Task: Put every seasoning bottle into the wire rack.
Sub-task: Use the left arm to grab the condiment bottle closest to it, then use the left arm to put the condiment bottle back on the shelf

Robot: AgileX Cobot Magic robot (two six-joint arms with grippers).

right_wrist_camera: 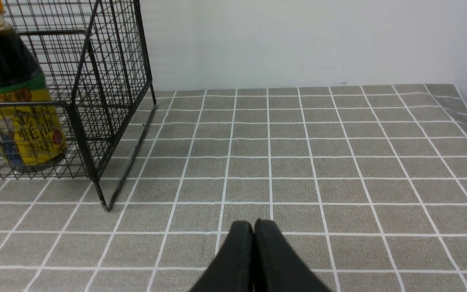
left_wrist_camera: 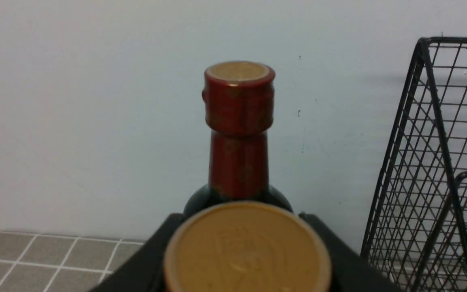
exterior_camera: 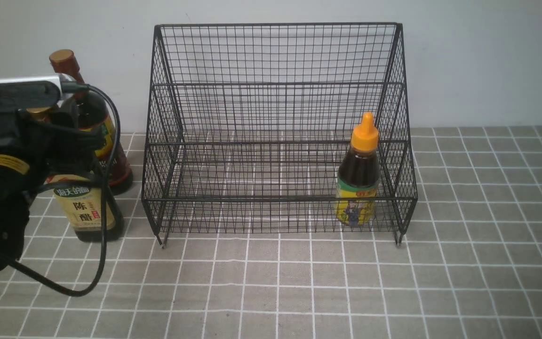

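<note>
The black wire rack (exterior_camera: 275, 84) stands at the middle back, and the small squeeze bottle with the orange nozzle (exterior_camera: 359, 174) stands inside its right front corner (right_wrist_camera: 14, 101). Left of the rack stand a gold-capped bottle with a beige label (exterior_camera: 87, 212) and, behind it, the taller brown-capped bottle (exterior_camera: 64, 61). My left gripper (exterior_camera: 64, 141) is at the gold-capped bottle's neck. In the left wrist view its black fingers (left_wrist_camera: 156, 251) press both sides of the gold cap (left_wrist_camera: 247, 247), with the brown-capped bottle (left_wrist_camera: 239, 121) just beyond. My right gripper (right_wrist_camera: 253, 225) is shut and empty over the tiled cloth.
The rack's sloped left side (left_wrist_camera: 440, 162) is close beside the left gripper. A black cable (exterior_camera: 106, 197) loops from the left arm in front of the two bottles. The rack's right foot (right_wrist_camera: 106, 205) stands left of the right gripper. A white wall runs behind.
</note>
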